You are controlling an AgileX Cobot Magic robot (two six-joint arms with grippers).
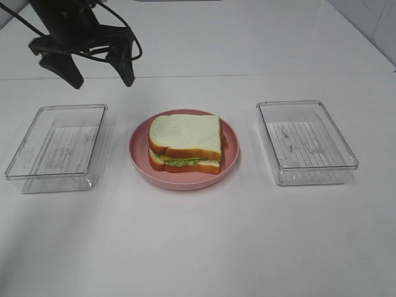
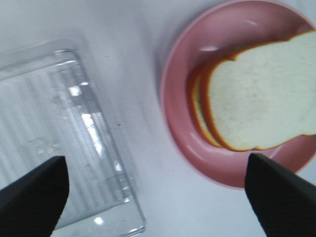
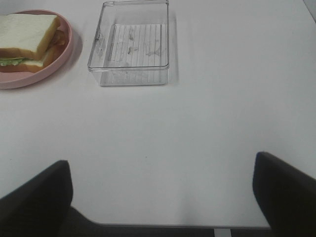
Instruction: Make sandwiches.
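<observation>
Hovering above the table [image 1: 198,247], my left tool [image 1: 102,74] hangs with its fingers spread wide and nothing between them. Below it, to one side, lies a clear tray [image 2: 59,138]; to the other sits the pink plate [image 2: 177,108] carrying the sandwich [image 1: 184,143], whose top bread slice [image 2: 261,94] covers a green lettuce [image 1: 182,162] layer. My right tool [image 3: 163,197] is also wide and holds nothing, high over bare table, with a second tray [image 3: 131,47] ahead of it and the plate beyond that.
</observation>
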